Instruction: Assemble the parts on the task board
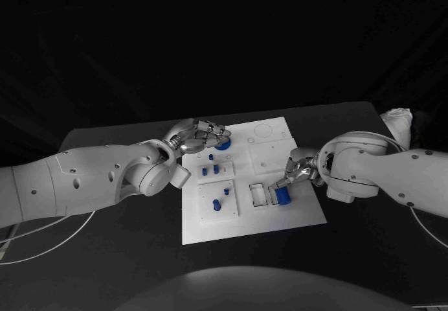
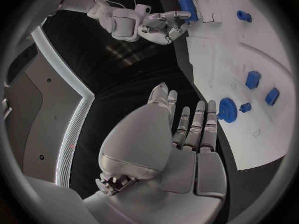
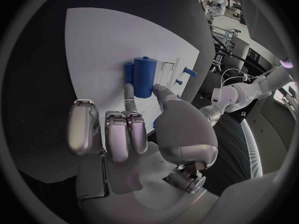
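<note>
1. Head view: the white task board (image 1: 245,214) lies mid-table (image 1: 112,259). The right robot hand (image 1: 291,176) reaches over the board's right side, fingertips on a blue cylindrical part (image 1: 283,196) at a rectangular slot (image 1: 257,194). The left robot hand (image 1: 199,137) hovers at the board's far-left corner, beside a blue gear (image 1: 223,144). Further small blue pegs (image 1: 211,170) stand in the board's middle, and two more parts stand on the near-left plate.

2. Left wrist view: the left robot hand (image 2: 187,129) has its fingers extended and close together, nothing held; the fingertips lie just beside the blue gear (image 2: 226,109). Two blue blocks (image 2: 261,87) stand on the board (image 2: 249,144) nearby. The right robot hand (image 2: 163,26) shows across the board, pinching its blue part (image 2: 187,9).

3. Right wrist view: the right robot hand (image 3: 134,134) pinches the blue cylindrical part (image 3: 143,77) between thumb and one finger; the other fingers are curled clear. The part rests against the board (image 3: 99,50).

4. Handling judgement: parts look like rigid, light plastic with smooth sides, so liable to slip or tilt. Best held across the cylinder's mid-body, keeping it square to the slot when seating.
</note>
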Available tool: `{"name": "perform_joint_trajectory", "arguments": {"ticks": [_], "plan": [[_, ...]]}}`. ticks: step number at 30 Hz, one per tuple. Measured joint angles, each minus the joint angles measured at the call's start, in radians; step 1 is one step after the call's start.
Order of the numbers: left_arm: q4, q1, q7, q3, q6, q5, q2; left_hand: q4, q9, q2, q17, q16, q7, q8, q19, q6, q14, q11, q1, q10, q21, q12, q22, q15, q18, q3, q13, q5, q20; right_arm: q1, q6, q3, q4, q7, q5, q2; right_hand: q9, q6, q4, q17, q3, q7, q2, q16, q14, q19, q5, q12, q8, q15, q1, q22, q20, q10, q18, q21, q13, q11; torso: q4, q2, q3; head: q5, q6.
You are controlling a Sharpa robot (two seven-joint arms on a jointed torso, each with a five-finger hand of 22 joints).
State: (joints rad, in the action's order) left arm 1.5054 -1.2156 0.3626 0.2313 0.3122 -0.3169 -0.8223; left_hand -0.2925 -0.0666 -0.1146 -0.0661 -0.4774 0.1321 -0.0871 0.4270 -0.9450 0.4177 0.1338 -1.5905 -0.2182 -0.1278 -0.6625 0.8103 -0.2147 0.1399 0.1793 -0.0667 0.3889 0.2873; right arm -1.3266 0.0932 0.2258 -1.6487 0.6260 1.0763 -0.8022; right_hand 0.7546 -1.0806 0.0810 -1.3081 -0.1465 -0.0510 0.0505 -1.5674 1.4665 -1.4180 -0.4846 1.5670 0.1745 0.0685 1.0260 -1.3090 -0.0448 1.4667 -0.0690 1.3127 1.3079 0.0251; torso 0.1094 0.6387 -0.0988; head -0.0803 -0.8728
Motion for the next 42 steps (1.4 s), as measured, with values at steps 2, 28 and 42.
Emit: {"name": "perform_joint_trajectory", "arguments": {"ticks": [2, 28, 42], "plan": [[0.0, 0.0, -0.001, 0.0, 0.0, 0.0, 0.0, -0.002, 0.0, 0.0, 0.0, 0.0, 0.0, 0.0, 0.0, 0.0, 0.001, 0.0, 0.0, 0.0, 0.0, 0.0, 0.0, -0.001, 0.0, 0.002, 0.0, 0.0, 0.0, 0.0, -0.002, 0.0, 0.002, 0.0, -0.01, -0.001, 0.025, 0.005, 0.0, 0.0, 0.0, 0.005, -0.004, 0.0, 0.0, 0.0, -0.012, 0.0, 0.013, 0.0, -0.004, 0.0, 0.0, 0.0, 0.0, 0.0, 0.0, 0.0, 0.0001, 0.0, -0.0001, 0.0, 0.0], [-0.006, 0.001, -0.008, 0.0, -0.002, 0.0, 0.003, -0.002, 0.0, 0.0, 0.0, -0.005, 0.003, 0.0, 0.0, -0.004, 0.001, 0.0, 0.0, 0.0, 0.0, -0.004, 0.0, -0.001, 0.0, 0.002, 0.0, 0.0, 0.0, -0.017, -0.061, 0.004, -0.024, 0.005, -0.188, -0.053, 0.115, 0.033, 0.006, 0.0, -0.006, 0.016, 0.004, 0.0, 0.0, 0.0, -0.091, 0.0, 0.046, 0.007, -0.017, 0.0, 0.007, 0.0, 0.0, -0.01, 0.0, 0.007, 0.0002, 0.0, -0.0001, -0.007, 0.0], [-0.009, 0.001, -0.013, 0.0, -0.004, 0.0, 0.005, 0.001, 0.0, 0.0, 0.0, -0.005, 0.003, 0.0, 0.0, -0.004, 0.001, 0.0, 0.0, 0.0, 0.0, -0.004, 0.0, -0.001, 0.0, 0.005, 0.0, 0.0, 0.0, -0.049, -0.069, 0.002, -0.03, 0.006, -0.214, -0.04, 0.117, 0.033, 0.005, 0.0, -0.007, 0.017, 0.004, 0.0, 0.0, 0.002, -0.091, 0.0, 0.045, 0.007, -0.017, 0.0, 0.01, 0.0, 0.0, -0.01, 0.0, 0.007, 0.0001, 0.0, -0.0001, -0.013, 0.0]]}}
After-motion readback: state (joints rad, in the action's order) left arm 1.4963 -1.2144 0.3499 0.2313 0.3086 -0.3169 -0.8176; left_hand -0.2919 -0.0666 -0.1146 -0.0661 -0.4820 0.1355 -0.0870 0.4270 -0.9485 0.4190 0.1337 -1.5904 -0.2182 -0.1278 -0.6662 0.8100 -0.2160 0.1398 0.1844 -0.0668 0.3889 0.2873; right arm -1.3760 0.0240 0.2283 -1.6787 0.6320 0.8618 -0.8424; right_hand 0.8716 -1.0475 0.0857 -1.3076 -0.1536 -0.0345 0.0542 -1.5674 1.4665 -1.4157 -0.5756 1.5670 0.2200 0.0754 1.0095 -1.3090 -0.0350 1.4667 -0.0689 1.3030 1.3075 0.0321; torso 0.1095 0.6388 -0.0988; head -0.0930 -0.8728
